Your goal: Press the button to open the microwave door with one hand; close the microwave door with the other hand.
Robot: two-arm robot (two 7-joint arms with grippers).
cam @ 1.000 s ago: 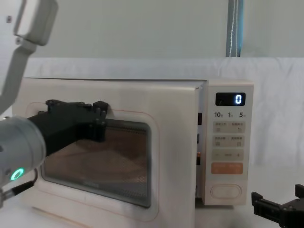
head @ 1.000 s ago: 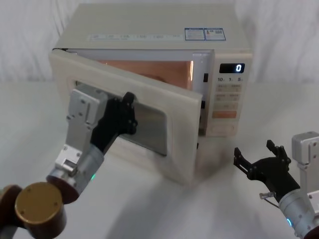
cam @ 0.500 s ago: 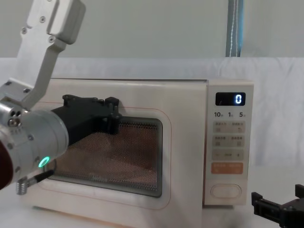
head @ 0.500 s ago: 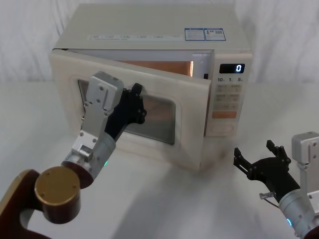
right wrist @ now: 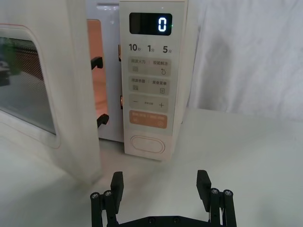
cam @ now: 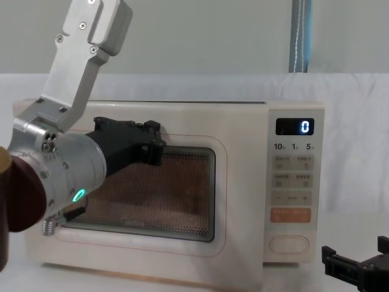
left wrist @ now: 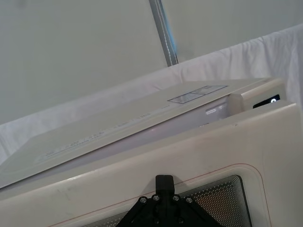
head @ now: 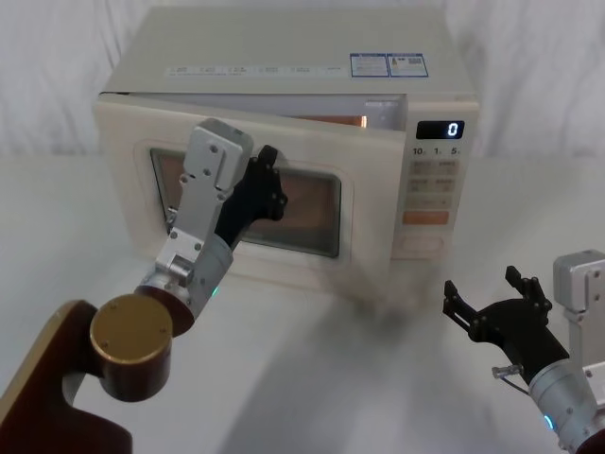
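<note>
The microwave door (head: 371, 203), a cream panel with a dark window, stands slightly ajar, and a lit orange gap shows along its top and latch side (right wrist: 94, 90). My left gripper (head: 269, 182) is shut, its black tip pressed against the door's window frame (cam: 152, 145) (left wrist: 164, 187). The button (head: 423, 248) is a plain cream oval at the bottom of the keypad strip (right wrist: 147, 144) (cam: 289, 244). Low on the table in front of the keypad, apart from the oven, my right gripper (head: 496, 291) is open with nothing between its fingers (right wrist: 161, 182).
The cream microwave (head: 284, 57) stands on a white cloth-covered table (head: 378, 378), its display (head: 440, 130) reading 0. An orange key (right wrist: 147, 119) sits above the button. White cloth hangs behind.
The door has swung from partly open to nearly shut, with my left gripper moving forward and to the right against it. My right gripper has not moved.
</note>
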